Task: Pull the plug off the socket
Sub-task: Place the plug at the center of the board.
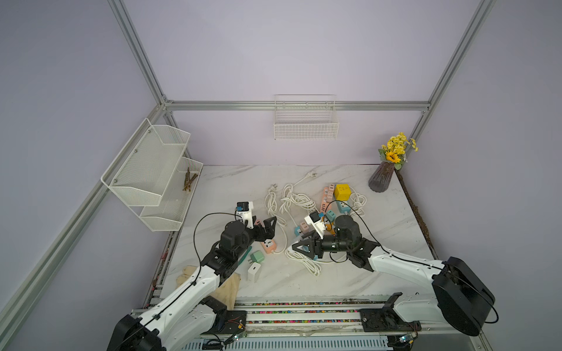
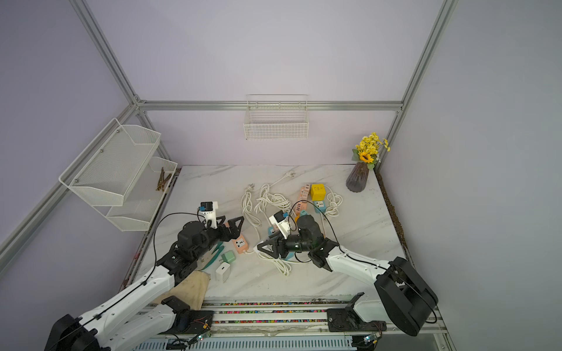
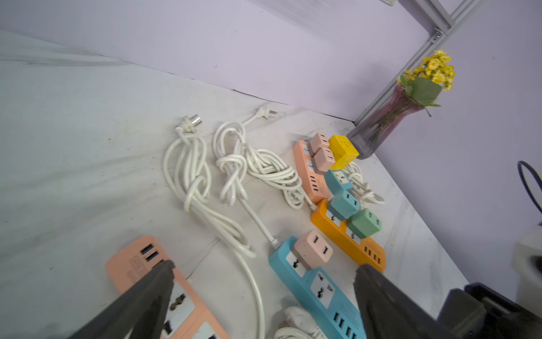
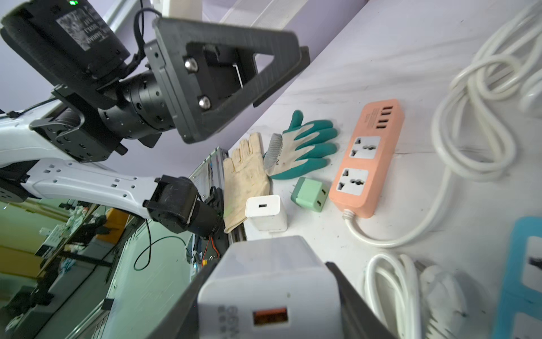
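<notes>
Right gripper (image 1: 299,246) is shut on a white square plastic charger plug (image 4: 264,273); the left gripper (image 3: 265,266) is wide open and holds nothing.
The white plug looks pulled free, held up near the blue plastic power strip (image 3: 308,276). The left gripper hangs over the peach plastic power strip (image 4: 366,158), whose sockets are bare. A small green plug cube (image 4: 309,190) lies loose next to it. If the right gripper lets go too high, the plug may bounce into the white cords (image 4: 390,293). The two grippers are near each other and could bump.
</notes>
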`<state>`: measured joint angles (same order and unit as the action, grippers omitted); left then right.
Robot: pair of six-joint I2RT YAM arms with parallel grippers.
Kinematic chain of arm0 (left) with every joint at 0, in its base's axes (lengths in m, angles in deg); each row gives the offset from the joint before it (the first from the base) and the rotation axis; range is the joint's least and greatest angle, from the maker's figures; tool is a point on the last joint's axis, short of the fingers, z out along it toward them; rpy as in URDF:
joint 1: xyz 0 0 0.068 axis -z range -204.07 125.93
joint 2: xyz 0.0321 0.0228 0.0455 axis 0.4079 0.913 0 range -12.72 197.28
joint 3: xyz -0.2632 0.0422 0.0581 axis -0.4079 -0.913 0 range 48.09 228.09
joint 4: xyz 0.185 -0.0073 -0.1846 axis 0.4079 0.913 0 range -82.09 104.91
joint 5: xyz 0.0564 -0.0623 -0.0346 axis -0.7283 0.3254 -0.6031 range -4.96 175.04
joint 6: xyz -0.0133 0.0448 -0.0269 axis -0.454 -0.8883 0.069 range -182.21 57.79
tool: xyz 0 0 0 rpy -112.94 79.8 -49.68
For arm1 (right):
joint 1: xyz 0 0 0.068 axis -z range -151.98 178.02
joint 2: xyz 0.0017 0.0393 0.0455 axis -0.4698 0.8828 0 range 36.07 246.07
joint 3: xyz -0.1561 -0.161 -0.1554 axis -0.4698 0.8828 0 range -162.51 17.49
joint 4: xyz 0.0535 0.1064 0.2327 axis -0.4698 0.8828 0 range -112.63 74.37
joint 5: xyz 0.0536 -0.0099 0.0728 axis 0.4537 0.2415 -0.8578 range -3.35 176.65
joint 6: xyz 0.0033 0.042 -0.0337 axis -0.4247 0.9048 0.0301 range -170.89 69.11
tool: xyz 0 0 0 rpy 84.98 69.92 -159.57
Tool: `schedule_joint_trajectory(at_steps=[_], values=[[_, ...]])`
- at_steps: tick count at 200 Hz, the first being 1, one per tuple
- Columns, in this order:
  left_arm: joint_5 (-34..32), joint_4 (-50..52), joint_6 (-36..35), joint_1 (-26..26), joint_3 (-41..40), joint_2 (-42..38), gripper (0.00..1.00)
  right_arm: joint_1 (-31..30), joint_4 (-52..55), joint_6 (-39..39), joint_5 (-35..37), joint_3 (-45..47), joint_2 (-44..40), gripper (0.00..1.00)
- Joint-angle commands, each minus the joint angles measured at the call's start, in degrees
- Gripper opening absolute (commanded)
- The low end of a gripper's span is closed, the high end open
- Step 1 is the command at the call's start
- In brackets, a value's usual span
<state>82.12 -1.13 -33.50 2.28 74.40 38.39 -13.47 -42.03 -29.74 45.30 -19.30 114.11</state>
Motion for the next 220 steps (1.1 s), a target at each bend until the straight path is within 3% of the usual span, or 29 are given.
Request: schedule_joint_trajectory(at_steps=[1, 59, 126, 148, 177, 185, 190, 220], values=[[-7.86, -5.42, -0.85, -1.33, -3.24, -3.75, 1.00, -4.96, 6.50, -7.18, 1.87, -5.13, 1.79, 0.25], [-12.28, -4.32, 0.03, -1.91, -4.33, -6.42, 1.00, -12.32, 18.81, -14.55, 8.14, -14.23, 14.21, 0.27], [-12.61, -4.67, 0.21, -1.91, -5.06, -7.98, 1.00, -19.06, 26.50, -16.18, 21.34, -22.09, 23.84, 0.35], [-12.15, -4.76, 0.22, -1.91, -5.02, -7.73, 1.00, -20.35, 27.49, -15.62, 24.74, -23.83, 25.64, 0.43], [-11.63, -5.03, 0.29, -1.92, -5.00, -7.60, 1.00, -21.35, 26.72, -13.49, 29.65, -24.21, 25.23, 0.63], [-11.54, -5.11, 0.32, -1.91, -5.01, -7.55, 1.00, -21.37, 26.48, -13.01, 30.28, -24.05, 24.45, 0.64], [-11.45, -5.11, 0.37, -1.91, -5.02, -7.50, 0.99, -21.43, 25.93, -12.72, 30.47, -23.69, 23.79, 0.71], [-10.74, -5.46, 0.38, -1.91, -4.98, -7.27, 1.00, -21.41, 22.47, -12.74, 31.07, -20.12, 17.90, 0.78]])
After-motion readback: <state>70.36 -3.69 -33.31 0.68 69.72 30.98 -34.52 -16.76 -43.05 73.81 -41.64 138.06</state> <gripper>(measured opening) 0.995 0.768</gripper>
